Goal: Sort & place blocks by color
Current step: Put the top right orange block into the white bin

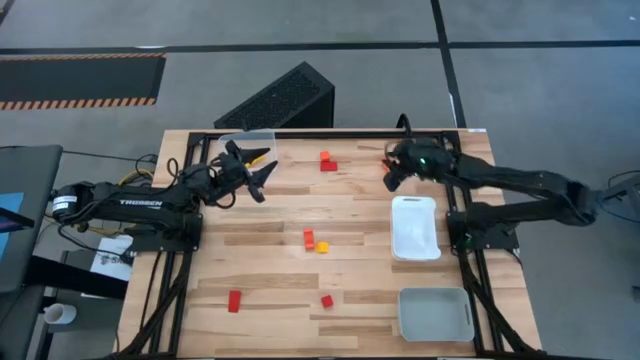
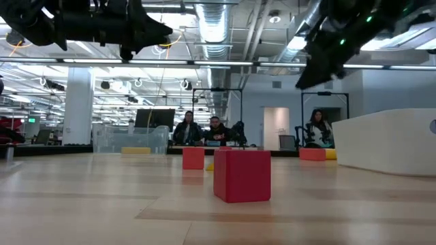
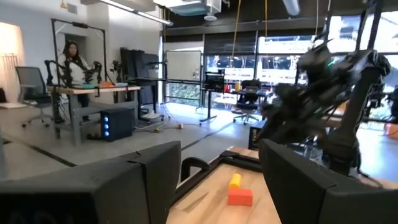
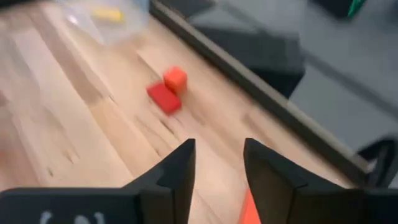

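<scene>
At table's far edge: your right hand [image 1: 390, 172], fingers apart, empty, over an orange block [image 4: 247, 211].
Risk: nudging it off that edge.
Left hand [image 1: 255, 172]: fingers apart, waiting.

Even, bright overhead light falls on the pale wooden table [image 1: 300, 270], with only faint soft shadows beside the small blocks. In the low view, ceiling strip lights glare and the near red cube [image 2: 242, 175] is sharp while the far room softens. The right wrist view is smeared by motion blur. The left wrist view has bright, washed-out windows.
</scene>
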`<state>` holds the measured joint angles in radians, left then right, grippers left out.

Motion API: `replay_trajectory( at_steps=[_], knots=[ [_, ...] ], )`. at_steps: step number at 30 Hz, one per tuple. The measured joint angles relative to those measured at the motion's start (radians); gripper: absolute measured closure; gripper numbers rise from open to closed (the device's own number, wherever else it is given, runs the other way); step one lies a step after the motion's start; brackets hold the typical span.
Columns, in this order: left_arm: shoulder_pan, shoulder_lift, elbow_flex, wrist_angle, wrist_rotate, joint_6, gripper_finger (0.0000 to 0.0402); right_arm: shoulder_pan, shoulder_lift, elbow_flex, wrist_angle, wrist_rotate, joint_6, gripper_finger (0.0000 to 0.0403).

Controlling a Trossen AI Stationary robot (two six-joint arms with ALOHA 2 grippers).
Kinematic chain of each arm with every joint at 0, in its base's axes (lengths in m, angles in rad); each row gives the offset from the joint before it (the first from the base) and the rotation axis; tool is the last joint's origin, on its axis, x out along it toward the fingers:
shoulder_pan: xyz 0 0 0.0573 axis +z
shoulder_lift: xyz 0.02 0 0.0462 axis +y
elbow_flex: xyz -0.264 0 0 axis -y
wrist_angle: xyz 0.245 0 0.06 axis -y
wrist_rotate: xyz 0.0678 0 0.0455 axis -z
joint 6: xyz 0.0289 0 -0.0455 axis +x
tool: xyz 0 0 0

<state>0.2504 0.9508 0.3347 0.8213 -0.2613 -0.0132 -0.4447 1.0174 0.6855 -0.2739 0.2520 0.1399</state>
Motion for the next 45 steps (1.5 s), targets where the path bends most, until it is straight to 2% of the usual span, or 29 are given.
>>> replay_trajectory(
  at_steps=[3,5,11,20,30,39,42,45],
  knots=[
    [0.000,0.000,0.000,0.012,0.032,-0.010,0.0194,-0.104,0.083,0.005,0.000,-0.134,0.035,0.0217],
    [0.000,0.000,0.000,0.013,0.047,-0.013,0.0194,-0.165,0.138,0.005,-0.005,-0.183,0.060,0.0203],
    [0.000,0.000,0.000,0.016,0.056,-0.028,0.0194,-0.287,0.283,0.008,-0.013,-0.175,0.134,0.0174],
    [0.000,0.000,0.000,0.016,0.056,-0.029,0.0194,-0.268,0.457,0.107,-0.076,-0.175,0.115,0.0169],
    [0.000,0.000,0.000,0.012,0.056,-0.029,0.0194,-0.270,0.632,0.235,-0.276,-0.173,0.159,0.0173],
    [0.000,0.000,0.001,0.007,0.057,-0.029,0.0194,-0.269,0.732,0.267,-0.298,-0.195,0.174,0.0174],
    [0.000,0.000,0.001,0.006,0.057,-0.029,0.0194,-0.256,0.729,0.265,-0.296,-0.187,0.126,0.0191],
    [0.000,0.000,0.001,0.007,0.057,-0.029,0.0194,-0.231,0.699,0.259,-0.306,-0.173,0.099,0.0244]
  ],
)
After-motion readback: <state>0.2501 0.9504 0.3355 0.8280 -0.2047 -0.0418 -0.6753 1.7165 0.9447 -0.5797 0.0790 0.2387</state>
